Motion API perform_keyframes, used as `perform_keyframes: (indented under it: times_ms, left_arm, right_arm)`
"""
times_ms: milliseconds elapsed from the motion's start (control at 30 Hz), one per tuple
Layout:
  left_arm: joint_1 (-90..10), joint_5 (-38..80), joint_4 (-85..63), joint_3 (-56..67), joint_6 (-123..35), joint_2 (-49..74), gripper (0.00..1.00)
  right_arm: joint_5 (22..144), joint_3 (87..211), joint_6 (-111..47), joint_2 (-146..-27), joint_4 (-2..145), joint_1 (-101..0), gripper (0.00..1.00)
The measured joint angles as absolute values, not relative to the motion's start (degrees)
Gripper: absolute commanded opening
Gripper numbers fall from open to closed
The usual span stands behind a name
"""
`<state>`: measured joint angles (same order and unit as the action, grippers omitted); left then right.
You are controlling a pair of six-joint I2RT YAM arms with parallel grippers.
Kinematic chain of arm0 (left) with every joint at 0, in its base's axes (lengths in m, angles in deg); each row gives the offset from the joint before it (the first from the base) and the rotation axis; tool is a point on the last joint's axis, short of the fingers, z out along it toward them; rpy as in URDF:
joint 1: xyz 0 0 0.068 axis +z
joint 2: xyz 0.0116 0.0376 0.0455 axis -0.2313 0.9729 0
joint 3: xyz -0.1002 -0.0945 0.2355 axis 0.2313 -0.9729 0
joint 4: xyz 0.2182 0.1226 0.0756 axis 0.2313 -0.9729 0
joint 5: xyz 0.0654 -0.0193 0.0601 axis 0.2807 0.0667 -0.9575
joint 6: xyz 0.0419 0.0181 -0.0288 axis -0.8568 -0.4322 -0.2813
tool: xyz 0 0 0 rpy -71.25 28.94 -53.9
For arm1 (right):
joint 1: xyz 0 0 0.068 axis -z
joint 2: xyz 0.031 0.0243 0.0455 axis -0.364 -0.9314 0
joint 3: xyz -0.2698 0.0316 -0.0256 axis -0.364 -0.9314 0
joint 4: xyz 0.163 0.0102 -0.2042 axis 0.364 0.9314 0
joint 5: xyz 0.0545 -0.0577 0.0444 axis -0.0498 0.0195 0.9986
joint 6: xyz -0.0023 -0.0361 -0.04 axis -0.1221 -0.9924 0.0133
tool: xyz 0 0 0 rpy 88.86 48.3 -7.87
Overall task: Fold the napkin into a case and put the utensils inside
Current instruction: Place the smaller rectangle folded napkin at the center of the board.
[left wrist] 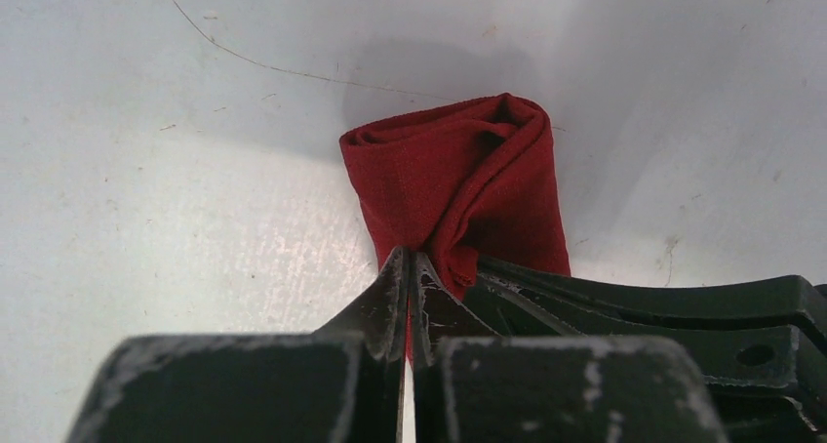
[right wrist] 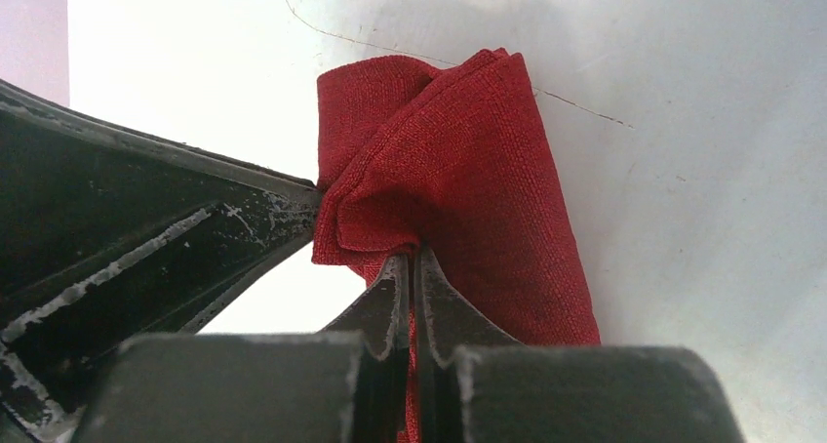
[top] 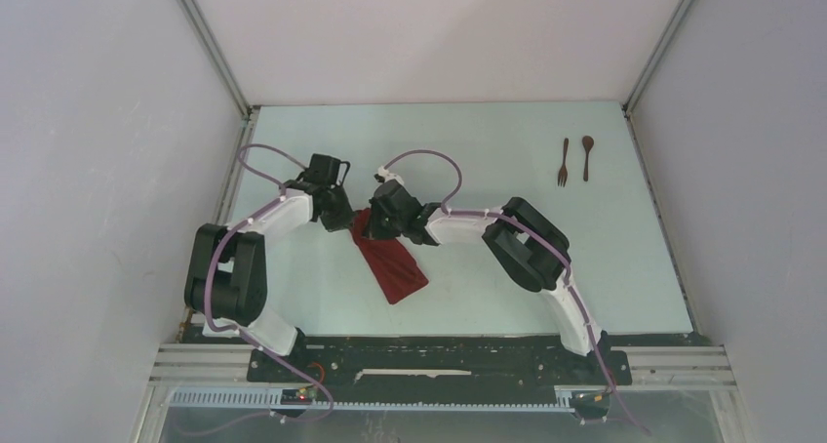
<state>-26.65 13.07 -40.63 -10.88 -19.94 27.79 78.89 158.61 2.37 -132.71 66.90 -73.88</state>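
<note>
Step in hand: folding the napkin (top: 395, 267) toward a case. I judge it mid-fold, with no pouch formed yet.
Left gripper (left wrist: 410, 262): my fingers are pressed together, pinching cloth at the napkin's far end.
Right gripper (right wrist: 414, 262): my fingers are pressed together on the same end, just beside the left pair.
Method advised: move both pinches as one, at equal height. Carry the end over without dragging, and let go only once the layers lie flat.
Risk: an uneven pull could twist the bundle or spill a layer.
Napkin, look: dark red weave, a narrow strip of several bunched layers, curled over at the gripped end.
Napkin, place: mid-table (top: 488, 150), running from far left to near right.
Utensils: fork (top: 563, 163) and spoon (top: 587, 157) lie side by side at far right, well apart from the cloth.
</note>
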Motion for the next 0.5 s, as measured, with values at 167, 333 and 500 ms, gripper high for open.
perform_keyframes:
  times_ms: [167,333,500]
  left_arm:
    - [-26.2,14.5,-39.8,-11.4,-20.0,26.8,0.00]
    - [-26.2,15.2,-39.1,-12.1,-20.1,24.1,0.00]
    - [-26.2,17.2,-37.3,-13.0,-20.1,22.6,0.00]
  right_arm:
    - [78.2,158.6,2.1,-132.7,67.2,-74.0,0.00]
    - [75.4,159.7,0.6,-132.7,69.0,-75.1,0.00]
    - [71.2,163.1,-2.8,-133.1,74.2,-76.6,0.00]
